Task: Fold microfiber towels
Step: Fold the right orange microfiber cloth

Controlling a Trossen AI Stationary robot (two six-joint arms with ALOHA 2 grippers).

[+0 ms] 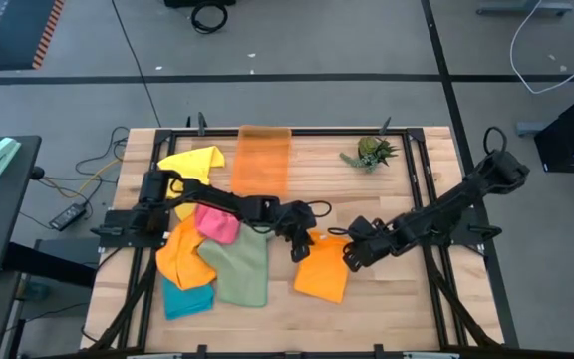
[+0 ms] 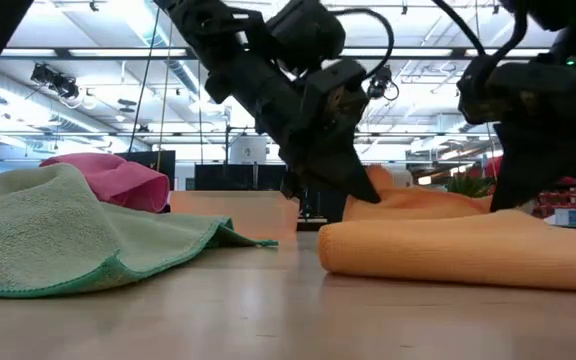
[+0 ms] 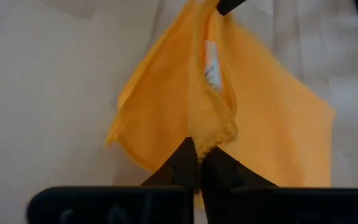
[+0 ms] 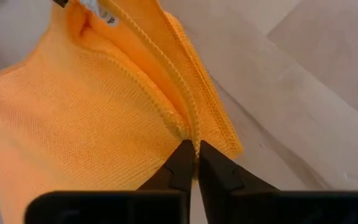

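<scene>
Left wrist view is showing the left claw (image 3: pixel 199 163) pinching the orange towel's (image 3: pixel 272 118) hem, right claw (image 4: pixel 194 154) too; thin bites risk slipping and unfolding.

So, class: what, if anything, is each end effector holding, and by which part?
Both pinch the orange towel along its top hem: left end effector at one corner, right end effector at the other.

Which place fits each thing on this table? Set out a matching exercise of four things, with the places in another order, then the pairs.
Things:
1. orange towel
2. sage green towel
3. yellow towel
4. plant

Places:
A. far right part of the table
B. pinched by both grippers, mid-table
C. far left corner
D. lying between the orange towel and the pile of towels

Pairs: 1-B, 2-D, 3-C, 4-A
</scene>
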